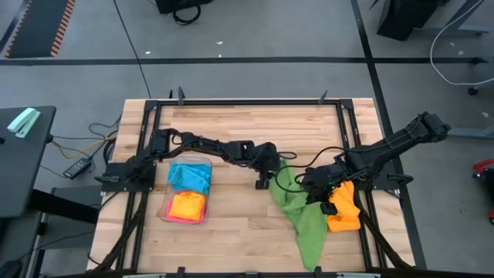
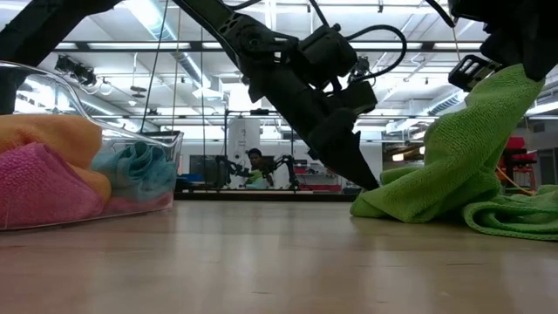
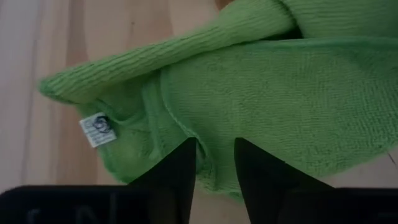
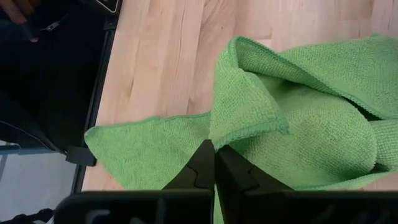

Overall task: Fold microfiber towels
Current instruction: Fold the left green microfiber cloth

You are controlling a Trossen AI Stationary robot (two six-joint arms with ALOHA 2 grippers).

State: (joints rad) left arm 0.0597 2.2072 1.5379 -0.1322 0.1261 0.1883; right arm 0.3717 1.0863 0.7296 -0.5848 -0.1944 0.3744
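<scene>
arms: two, dark, jointed | cables: black loops (along the links) | jaws: dark, tapered, flat-sided

Overhead looking down; table-level sideways; both wrists close on green towel (image 3: 298,93)

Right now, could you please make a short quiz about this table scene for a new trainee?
1. True or false: the green towel lies inside the clear tray.
2. Which gripper lifts a fold of the green towel? A) left gripper B) right gripper
3. What colour is the towel beside the table's right rail?

Key:
1. False; it lies on the table.
2. B.
3. Orange, the orange towel.
</scene>
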